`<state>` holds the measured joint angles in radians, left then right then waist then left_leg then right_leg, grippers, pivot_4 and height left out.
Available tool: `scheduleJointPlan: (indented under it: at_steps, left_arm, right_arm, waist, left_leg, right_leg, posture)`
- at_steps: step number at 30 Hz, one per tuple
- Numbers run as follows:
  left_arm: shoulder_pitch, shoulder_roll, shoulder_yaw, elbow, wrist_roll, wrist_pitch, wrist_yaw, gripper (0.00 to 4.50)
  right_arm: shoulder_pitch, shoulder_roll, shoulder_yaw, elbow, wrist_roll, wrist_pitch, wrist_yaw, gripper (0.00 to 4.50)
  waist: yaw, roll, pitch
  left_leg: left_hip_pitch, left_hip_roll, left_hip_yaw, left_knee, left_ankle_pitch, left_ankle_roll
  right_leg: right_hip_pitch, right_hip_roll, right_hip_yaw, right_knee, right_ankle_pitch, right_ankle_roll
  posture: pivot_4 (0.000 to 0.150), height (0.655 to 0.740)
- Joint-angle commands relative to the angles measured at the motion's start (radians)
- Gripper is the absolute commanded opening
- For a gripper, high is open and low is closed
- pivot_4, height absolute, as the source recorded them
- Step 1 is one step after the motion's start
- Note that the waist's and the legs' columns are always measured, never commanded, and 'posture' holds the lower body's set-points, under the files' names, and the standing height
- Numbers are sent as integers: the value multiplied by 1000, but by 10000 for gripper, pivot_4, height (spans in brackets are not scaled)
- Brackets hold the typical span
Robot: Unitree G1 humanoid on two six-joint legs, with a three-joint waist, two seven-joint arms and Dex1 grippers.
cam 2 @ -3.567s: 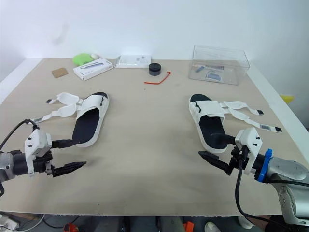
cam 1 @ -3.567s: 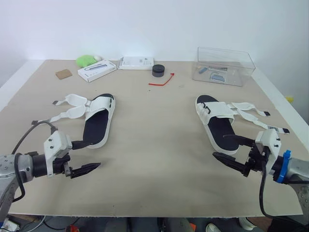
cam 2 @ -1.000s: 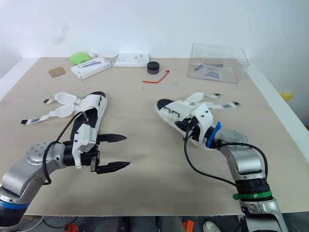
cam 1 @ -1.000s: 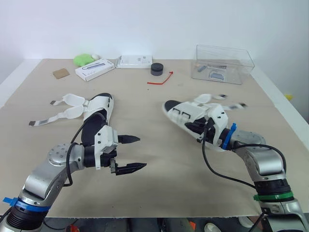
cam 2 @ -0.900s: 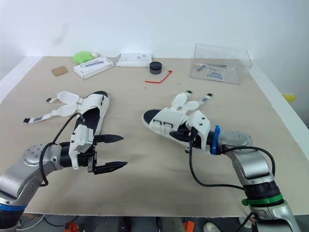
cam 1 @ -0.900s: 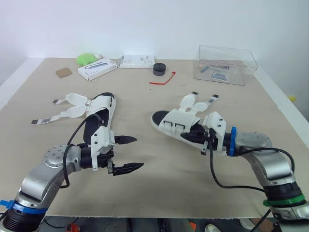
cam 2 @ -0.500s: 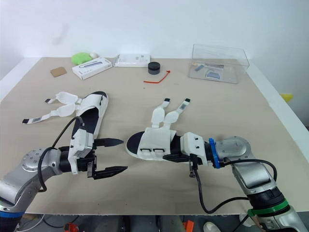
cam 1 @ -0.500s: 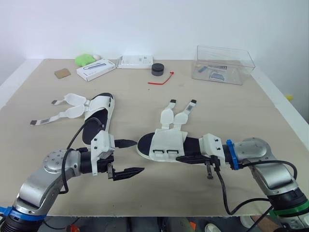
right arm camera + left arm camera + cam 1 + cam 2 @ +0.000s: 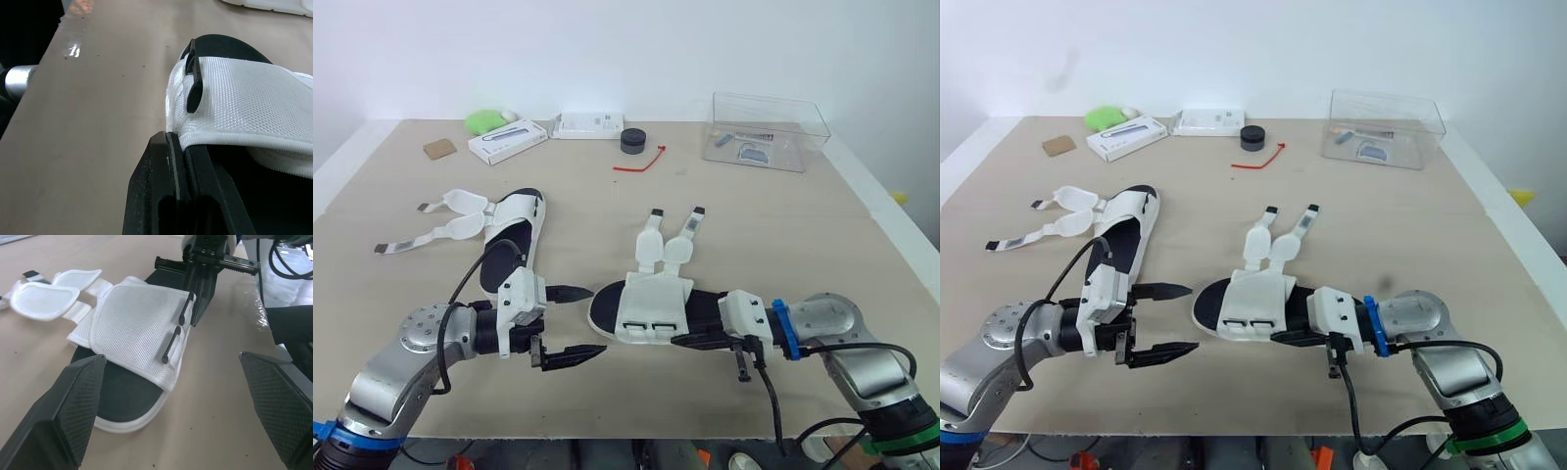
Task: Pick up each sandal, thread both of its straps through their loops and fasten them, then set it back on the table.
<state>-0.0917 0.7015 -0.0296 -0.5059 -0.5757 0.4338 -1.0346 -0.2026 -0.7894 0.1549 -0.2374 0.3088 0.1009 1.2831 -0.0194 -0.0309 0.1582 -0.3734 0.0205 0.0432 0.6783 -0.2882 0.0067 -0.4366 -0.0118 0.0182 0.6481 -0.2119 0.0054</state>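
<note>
The right gripper [image 9: 700, 338] is clamped on the heel-side edge of the near sandal [image 9: 654, 305], which lies crosswise on the tabletop [image 9: 607, 211], its two straps [image 9: 651, 245] loose. The left gripper [image 9: 595, 320] stands wide open just beside the sandal's toe end. The other sandal [image 9: 514, 240] lies further left, unfastened

White sandal [image 9: 651, 308], black footbed
</note>
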Motion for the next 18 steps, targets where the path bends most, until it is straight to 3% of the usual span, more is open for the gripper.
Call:
scheduleJointPlan:
  at_steps: [1,7,11,18]
  left_arm:
    - [-23,13,8,4,1,-23,-20,45000]
    - [-37,9,0,16,6,-24,-31,45000]
    - [-48,3,-10,21,11,-22,-28,45000]
    - [-66,-1,-15,34,12,-17,-33,45000]
  right_arm:
    - [-2,-5,-7,-42,7,-29,8,358]
    - [-7,-1,-3,-20,-2,-47,9,358]
    - [-18,-2,0,-6,-5,-45,15,13041]
    - [-38,-11,-31,7,14,-35,15,44581]
  waist:
    - [0,0,0]
    - [0,0,0]
    - [0,0,0]
    - [0,0,0]
  left_leg:
    - [0,0,0,0,0,0]
    - [0,0,0,0,0,0]
    - [0,0,0,0,0,0]
    - [0,0,0,1,0,0]
  right_leg:
    - [0,0,0,0,0,0]
    - [0,1,0,0,0,0]
    - [0,0,0,0,0,0]
    - [0,1,0,1,1,-1]
  posture:
    - [1500,7400]
    - [1500,7400]
    - [1500,7400]
    - [1500,7400]
